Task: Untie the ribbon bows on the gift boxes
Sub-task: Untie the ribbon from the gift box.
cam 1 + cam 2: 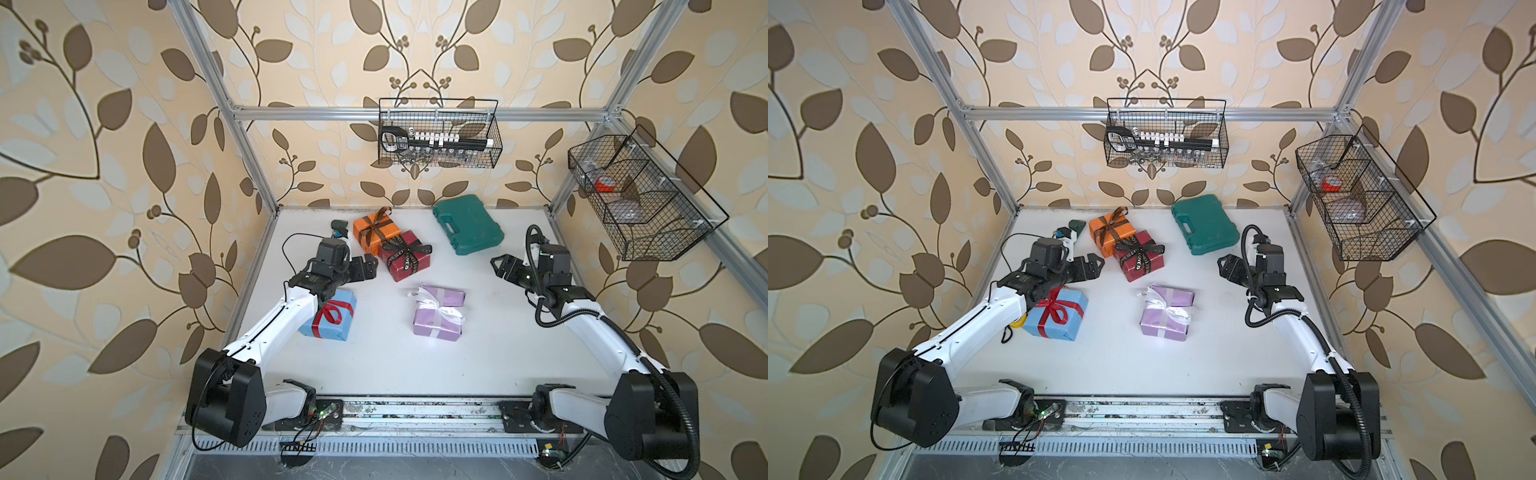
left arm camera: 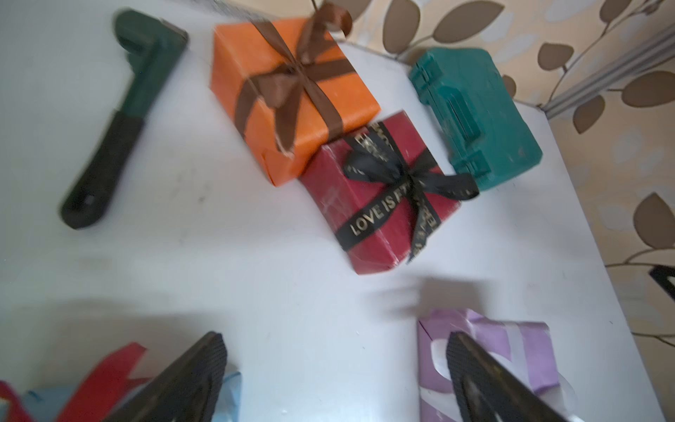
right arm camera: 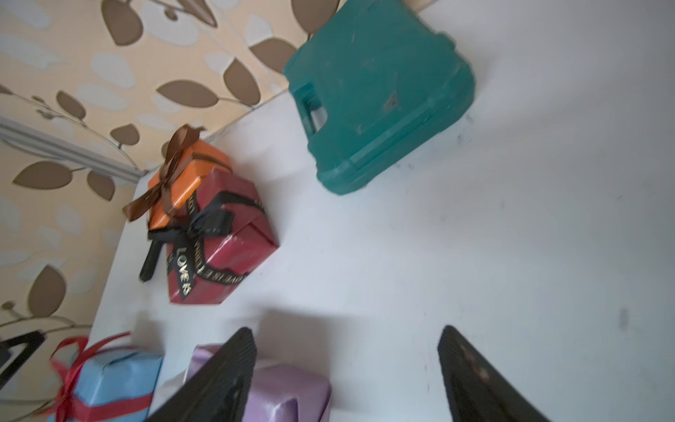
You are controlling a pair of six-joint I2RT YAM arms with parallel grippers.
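Observation:
Four gift boxes lie on the white table, each with its ribbon bow still tied. The orange box (image 1: pixel 376 232) with a brown bow (image 2: pixel 292 73) touches the dark red box (image 1: pixel 405 254), which has a black lettered bow (image 2: pixel 405 175). The lilac box (image 1: pixel 438 311) carries a white bow (image 1: pixel 440 307). The light blue box (image 1: pixel 328 318), with a red bow (image 1: pixel 1054 307), lies partly under my left arm. My left gripper (image 1: pixel 371 267) (image 2: pixel 334 343) hangs open left of the dark red box. My right gripper (image 1: pixel 497 268) (image 3: pixel 347 332) is open to the right, holding nothing.
A green tool case (image 1: pixel 467 224) lies at the back right. A dark green and black handled tool (image 2: pixel 120 120) lies at the back left near the orange box. Wire baskets hang on the back rail (image 1: pixel 438 133) and the right rail (image 1: pixel 640 195).

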